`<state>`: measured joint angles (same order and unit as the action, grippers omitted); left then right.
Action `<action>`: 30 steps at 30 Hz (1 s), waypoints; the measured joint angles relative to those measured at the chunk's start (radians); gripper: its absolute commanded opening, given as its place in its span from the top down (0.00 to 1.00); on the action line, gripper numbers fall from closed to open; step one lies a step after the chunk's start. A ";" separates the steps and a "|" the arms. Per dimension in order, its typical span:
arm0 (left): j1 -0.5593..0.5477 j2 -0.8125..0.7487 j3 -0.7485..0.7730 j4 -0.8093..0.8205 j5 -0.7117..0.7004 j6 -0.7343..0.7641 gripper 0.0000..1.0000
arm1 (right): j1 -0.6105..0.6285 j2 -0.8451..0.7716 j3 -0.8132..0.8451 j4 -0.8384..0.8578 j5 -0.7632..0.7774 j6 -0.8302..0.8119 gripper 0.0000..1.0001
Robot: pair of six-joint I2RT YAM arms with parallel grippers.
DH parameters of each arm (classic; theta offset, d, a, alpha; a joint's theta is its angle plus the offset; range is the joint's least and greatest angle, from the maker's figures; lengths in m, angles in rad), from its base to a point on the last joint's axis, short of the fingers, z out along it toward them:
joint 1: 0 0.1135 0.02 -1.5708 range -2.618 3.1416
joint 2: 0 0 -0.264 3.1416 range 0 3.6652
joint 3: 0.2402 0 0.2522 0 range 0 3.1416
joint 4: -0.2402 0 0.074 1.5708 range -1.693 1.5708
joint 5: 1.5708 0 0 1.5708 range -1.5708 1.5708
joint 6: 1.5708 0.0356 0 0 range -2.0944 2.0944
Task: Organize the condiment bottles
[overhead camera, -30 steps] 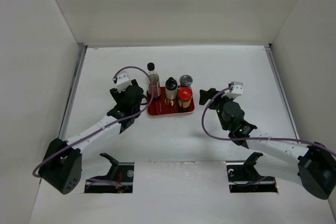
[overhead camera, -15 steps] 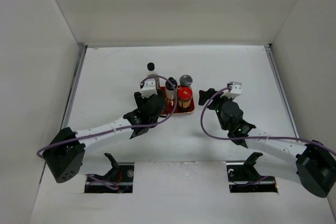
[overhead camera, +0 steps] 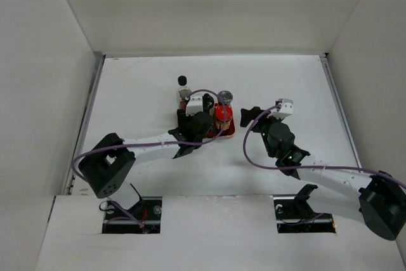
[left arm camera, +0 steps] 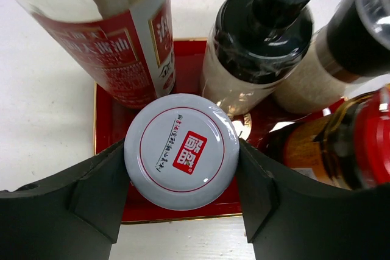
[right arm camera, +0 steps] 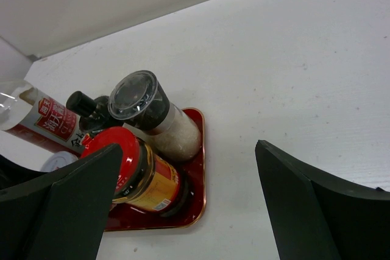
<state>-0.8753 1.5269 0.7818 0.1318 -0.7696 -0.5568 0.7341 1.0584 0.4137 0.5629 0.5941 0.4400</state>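
Jar [left arm camera: 181, 151] at red tray's [left arm camera: 109, 127] near edge

White matte counter [overhead camera: 127, 87]. One flat red rectangular tray with a thin gold rim [right arm camera: 194, 181] lies directly on it, about mid-width, in the far half.

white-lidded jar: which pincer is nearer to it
Left. The left pincer clamps the white-lidded jar from both sides over the red tray; the right pincer is open, off to the tray's right.
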 measured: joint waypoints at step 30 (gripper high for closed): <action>0.089 -0.600 -0.201 -0.031 0.013 -0.026 0.00 | 0.000 0.003 0.000 -0.008 0.087 -0.006 0.00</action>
<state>-0.7868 0.9268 0.5808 0.1013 -0.7570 -0.5831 0.7341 1.0618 0.4141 0.5545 0.6807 0.4339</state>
